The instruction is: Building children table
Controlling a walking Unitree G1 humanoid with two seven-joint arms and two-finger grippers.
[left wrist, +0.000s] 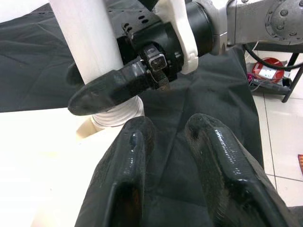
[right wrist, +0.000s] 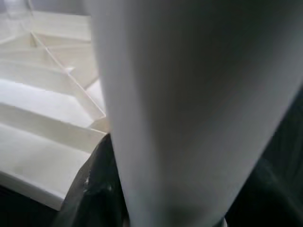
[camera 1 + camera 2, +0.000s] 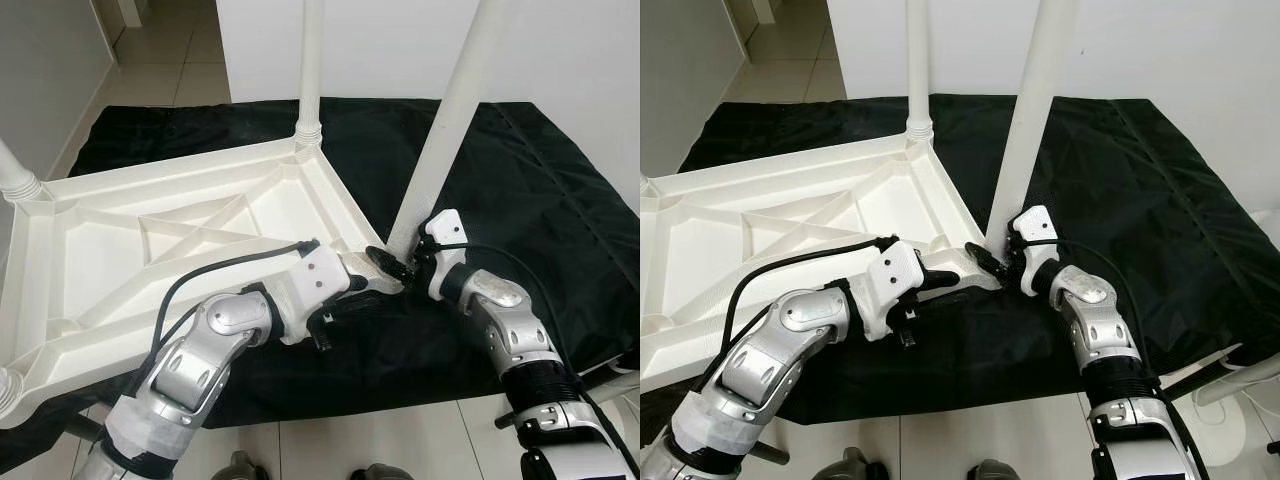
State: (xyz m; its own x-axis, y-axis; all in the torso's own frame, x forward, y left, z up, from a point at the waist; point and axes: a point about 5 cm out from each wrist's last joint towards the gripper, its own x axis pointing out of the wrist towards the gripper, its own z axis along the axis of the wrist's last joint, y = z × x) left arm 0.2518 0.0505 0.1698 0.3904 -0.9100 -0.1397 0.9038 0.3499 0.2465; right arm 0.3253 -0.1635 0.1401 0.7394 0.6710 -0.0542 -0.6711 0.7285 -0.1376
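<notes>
A white plastic table top (image 3: 150, 240) lies upside down on a black cloth (image 3: 530, 190), ribs facing up. One white leg (image 3: 310, 70) stands in its far corner. A second leg (image 3: 450, 120) stands tilted at the near right corner, and my right gripper (image 3: 405, 262) is shut around it just above its threaded base (image 1: 113, 116). One of its black fingers (image 1: 111, 90) wraps the leg. My left gripper (image 3: 368, 282) rests at the table's near right edge beside that corner, open, with only cloth between its fingers (image 1: 128, 156). The right wrist view looks close along the leg (image 2: 189, 94).
Two more leg stubs stand at the table's left corners (image 3: 15, 180). A white wall rises behind the cloth. Tiled floor (image 3: 380, 440) lies in front, and a hallway runs off at the far left. A red object (image 1: 265, 71) and a black stand sit on the floor to the right.
</notes>
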